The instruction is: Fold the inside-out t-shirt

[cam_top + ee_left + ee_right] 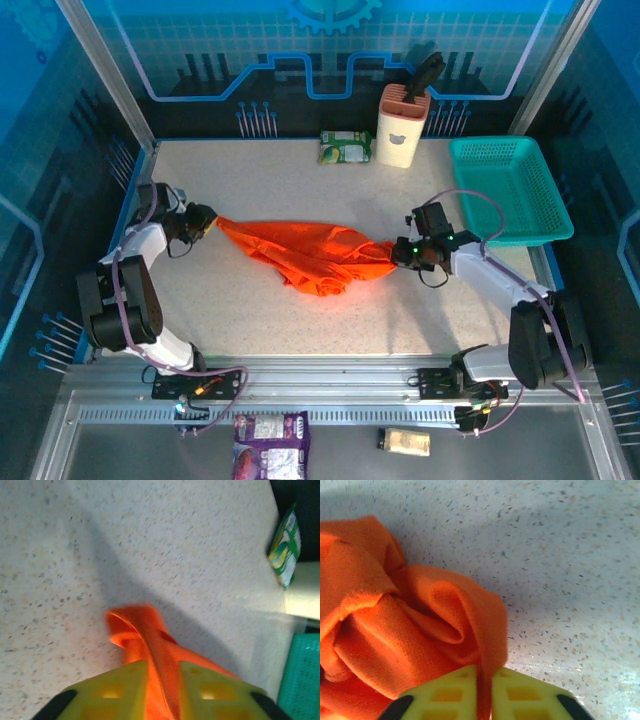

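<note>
The inside-out t-shirt, bright orange, lies bunched in a long band across the middle of the table, pulled out between the two grippers. My left gripper holds its left end; in the left wrist view a twisted strip of the shirt runs between the yellow fingers of the gripper, which stand slightly apart around it. My right gripper holds the right end. There a thin fold of the crumpled shirt is pinched between the nearly closed fingers of the gripper.
A teal mesh basket stands at the back right, by the right arm. A cream holder and a green packet sit at the table's back edge. Bare speckled tabletop lies in front of and behind the shirt.
</note>
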Available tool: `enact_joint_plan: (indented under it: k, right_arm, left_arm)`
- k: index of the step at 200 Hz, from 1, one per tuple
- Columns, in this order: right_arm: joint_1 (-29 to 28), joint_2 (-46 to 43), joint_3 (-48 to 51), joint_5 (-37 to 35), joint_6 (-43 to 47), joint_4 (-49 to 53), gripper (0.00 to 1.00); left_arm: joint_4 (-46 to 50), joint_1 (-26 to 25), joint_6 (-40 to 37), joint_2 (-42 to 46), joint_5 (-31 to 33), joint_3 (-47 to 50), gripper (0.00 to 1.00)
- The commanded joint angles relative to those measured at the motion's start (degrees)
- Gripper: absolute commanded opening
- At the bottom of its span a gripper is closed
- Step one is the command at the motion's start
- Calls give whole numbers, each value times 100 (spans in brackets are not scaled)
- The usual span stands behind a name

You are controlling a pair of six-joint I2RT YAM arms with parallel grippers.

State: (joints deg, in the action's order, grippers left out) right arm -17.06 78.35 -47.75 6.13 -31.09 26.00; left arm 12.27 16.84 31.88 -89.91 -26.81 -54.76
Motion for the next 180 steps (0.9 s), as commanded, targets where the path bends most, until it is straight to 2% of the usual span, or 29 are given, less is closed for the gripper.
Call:
enact_joint_plan:
  k: [1, 34, 62, 92, 138, 157, 180]
  right_arm:
    - [22, 160, -537, 401, 386, 340, 26]
    - [-117, -30, -623, 222, 303, 571, 35]
    - [-201, -301, -565, 3, 73, 687, 40]
    - [-189, -352, -780, 183, 142, 1030, 43]
    - [-189, -519, -870, 402, 150, 1275, 44]
    - [-201, -574, -798, 535, 64, 1232, 44]
    - [-209, -611, -687, 650, -43, 1191, 45]
  left_arm:
    - [945, -201, -655, 112, 134, -714, 34]
    - [1849, -864, -1390, 303, 467, -1437, 40]
    - [2282, -1867, -1717, 255, 594, -1895, 43]
    - [2285, -3019, -1738, 115, 696, -2239, 44]
    - [2792, -4577, -2024, -606, 1368, -3209, 45]
    - [3185, -5077, -2306, -1079, 1759, -3780, 45]
    - [3776, -5523, -2652, -1818, 1941, -4614, 47]
